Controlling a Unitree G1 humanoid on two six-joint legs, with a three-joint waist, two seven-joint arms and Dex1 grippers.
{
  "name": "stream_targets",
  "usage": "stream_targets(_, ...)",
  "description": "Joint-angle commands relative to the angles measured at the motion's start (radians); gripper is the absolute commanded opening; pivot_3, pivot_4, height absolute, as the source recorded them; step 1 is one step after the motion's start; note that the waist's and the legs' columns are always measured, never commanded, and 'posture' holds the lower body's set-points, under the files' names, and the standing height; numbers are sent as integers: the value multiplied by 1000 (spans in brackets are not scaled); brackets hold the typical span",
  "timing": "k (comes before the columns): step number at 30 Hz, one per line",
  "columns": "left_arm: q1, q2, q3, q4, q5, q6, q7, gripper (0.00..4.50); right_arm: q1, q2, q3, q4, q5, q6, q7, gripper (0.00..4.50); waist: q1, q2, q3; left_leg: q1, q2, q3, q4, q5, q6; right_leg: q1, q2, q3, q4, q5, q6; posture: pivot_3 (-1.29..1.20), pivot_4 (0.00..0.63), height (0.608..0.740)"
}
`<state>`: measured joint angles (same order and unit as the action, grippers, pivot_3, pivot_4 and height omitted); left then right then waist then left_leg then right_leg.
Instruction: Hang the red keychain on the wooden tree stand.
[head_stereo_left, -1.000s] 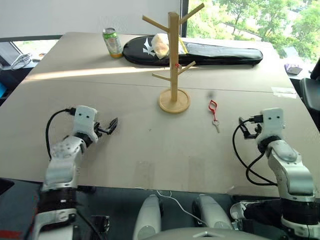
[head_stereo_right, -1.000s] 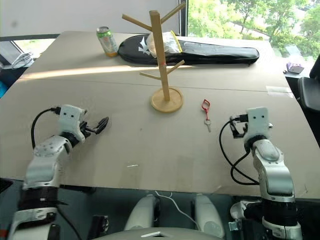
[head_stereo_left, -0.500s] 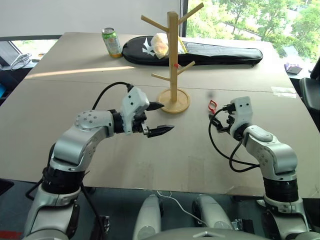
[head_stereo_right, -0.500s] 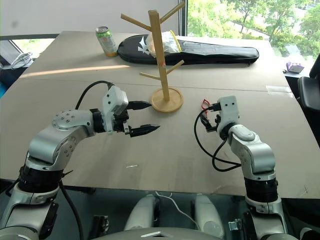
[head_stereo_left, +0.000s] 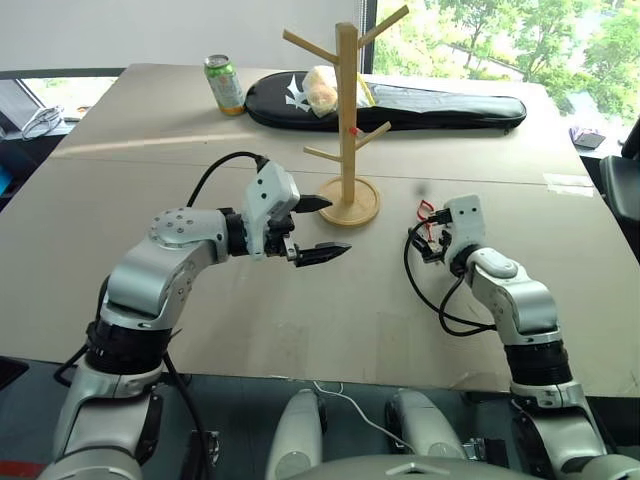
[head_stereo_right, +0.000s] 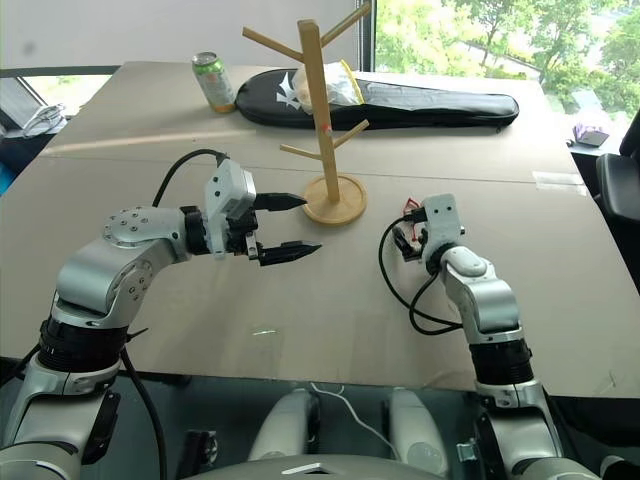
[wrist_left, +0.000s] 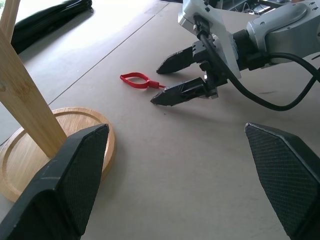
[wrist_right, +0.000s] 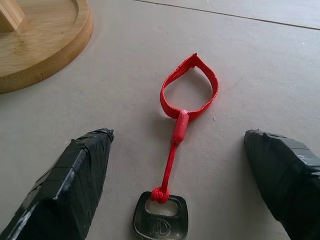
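1. While the red keychain (wrist_right: 188, 95) lies flat on the tan table (head_stereo_left: 300, 310), the right gripper (wrist_left: 167, 81) sits low over it with both black fingers spread wide, one to each side, neither touching it; nothing is held.
2. In the right wrist view the keychain's red loop lies farther from the gripper, and its cord runs back to the silver key (wrist_right: 160, 220) between the fingers.
3. The wooden tree stand (head_stereo_left: 347, 120) stands upright on its round disc base (head_stereo_left: 350, 203), at about 10 o'clock from the keychain and near it, not touching.
4. The left gripper (head_stereo_left: 322, 228) hovers above the table at about 8 o'clock from the base, just beside it, fingers wide apart and empty, pointing toward the right gripper.
5. At 12 o'clock beyond the stand lie a long black zippered case (head_stereo_left: 440, 107) with a wrapped bun (head_stereo_left: 320, 90) on it; a green drink can (head_stereo_left: 224, 84) stands at 11 o'clock.
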<state>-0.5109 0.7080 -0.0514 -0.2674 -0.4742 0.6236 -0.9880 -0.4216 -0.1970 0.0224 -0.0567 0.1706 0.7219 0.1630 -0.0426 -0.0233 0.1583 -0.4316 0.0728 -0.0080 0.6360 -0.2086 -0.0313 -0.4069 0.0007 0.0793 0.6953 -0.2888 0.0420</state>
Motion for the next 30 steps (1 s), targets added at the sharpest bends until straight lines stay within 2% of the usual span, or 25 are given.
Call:
stream_targets(1, -9, 7, 19, -19, -5, -17, -2, 4500, -11, 2, -5, 32, -8, -45, 15, 3999, -1, 0, 0, 0, 0, 0, 0, 0, 0, 0, 0, 0, 0, 0, 0, 0, 150, 740)
stream_targets(2, -11, 7, 20, -19, -5, -16, -1, 4500, -12, 0, 0, 41, -9, -57, 26, 3759, -1, 0, 0, 0, 0, 0, 0, 0, 0, 0, 0, 0, 0, 0, 0, 0, 150, 740)
stream_targets(3, -11, 7, 21, -19, -6, -15, 0, 4500, -13, -2, 5, 48, -11, -69, 36, 3249, -2, 0, 0, 0, 0, 0, 0, 0, 0, 0, 0, 0, 0, 0, 0, 0, 150, 740)
stream_targets(4, -11, 6, 21, -21, -6, -14, 1, 4500, -13, -3, 9, 54, -13, -79, 44, 2939, -3, 0, 0, 0, 0, 0, 0, 0, 0, 0, 0, 0, 0, 0, 0, 0, 150, 740)
stream_targets(5, -9, 6, 22, -22, -7, -13, 1, 4500, -13, -4, 11, 58, -14, -85, 49, 2383, -4, 0, 0, 1, 0, 0, 0, 0, 0, 0, 0, 0, 0, 0, 0, 0, 150, 740)
stream_targets(9, -3, 8, 23, -26, -8, -14, 1, 4500, -15, -7, 21, 69, -23, -102, 66, 643, -3, 0, 0, 0, 0, 0, 0, 0, 0, 0, 0, 0, 0, 0, 0, 0, 150, 740)
stream_targets(11, -2, 8, 25, -29, -11, -12, 1, 4500, -15, -10, 27, 73, -30, -110, 77, 50, -3, 0, 0, 0, 0, 0, 0, 0, 0, 0, 0, 0, 0, 0, 0, 0, 150, 740)
stream_targets(16, 5, 7, 37, -47, -27, 3, 9, 4500, 14, -18, 36, 41, -40, -113, 101, 50, -3, 0, 0, 0, 0, 0, 0, 0, 0, 0, 0, 0, 0, 0, 0, 0, 150, 740)
stream_targets(19, 26, 17, 63, -64, -44, 9, 12, 4500, 64, -55, 31, -44, -14, -114, 161, 50, 0, 0, 0, 0, 0, 0, 0, 0, 0, 0, 0, 0, 0, 0, 0, 0, 150, 740)
stream_targets(26, 89, 18, 283, -171, -297, 217, 119, 4500, 190, -155, -72, -451, 258, -117, 390, 50, -1, 1, 2, -1, 0, 0, 0, 0, 0, -1, 0, 1, 0, 0, 0, 0, 150, 740)
stream_targets(30, 94, 18, 371, -198, -417, 304, 196, 4500, 151, -177, -70, -516, 280, -178, 416, 50, -1, 0, 2, 1, 0, -1, 0, 0, 0, 0, 0, 0, 0, 0, 0, 0, 150, 740)
